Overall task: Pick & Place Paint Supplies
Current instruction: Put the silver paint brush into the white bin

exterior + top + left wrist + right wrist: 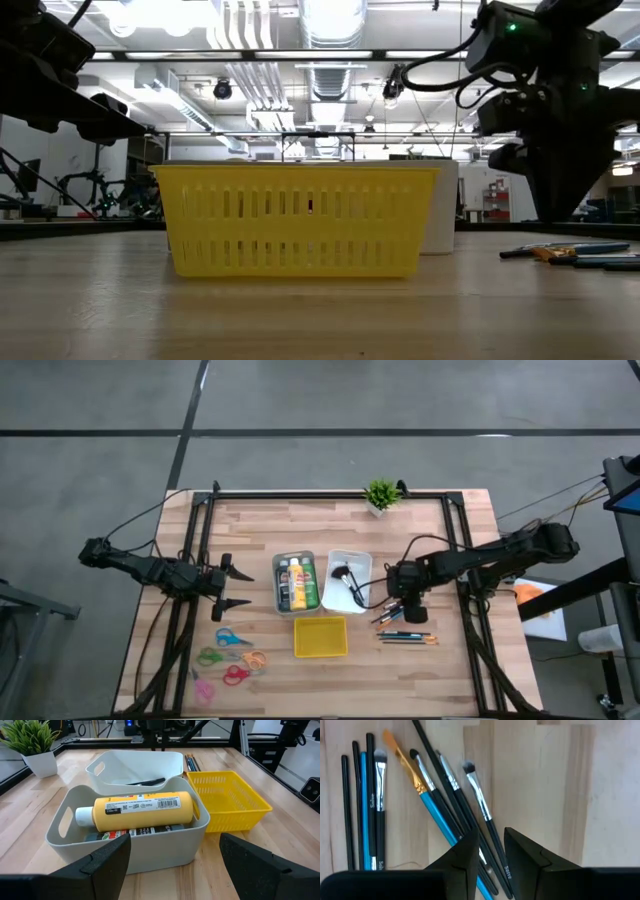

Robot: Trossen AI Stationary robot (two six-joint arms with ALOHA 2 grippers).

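On the table [440, 530], the grey bin [280, 565] at centre holds the paint bottles [297, 583]. The left gripper [240, 588] waits spread at the left. The right gripper [412, 610], narrowly parted, hangs over the brushes [445, 795] at the right, pinching none.

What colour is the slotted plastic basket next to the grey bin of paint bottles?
Yellow. The slotted plastic basket shows best in the low view, beside the grey bin.

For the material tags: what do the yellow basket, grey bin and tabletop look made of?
Yellow basket: likely moulded plastic, slotted walls, slight gloss. Grey bin: probably matte plastic, smooth rounded walls, cut-out handle. Tabletop: wood, pale jointed planks with visible grain.
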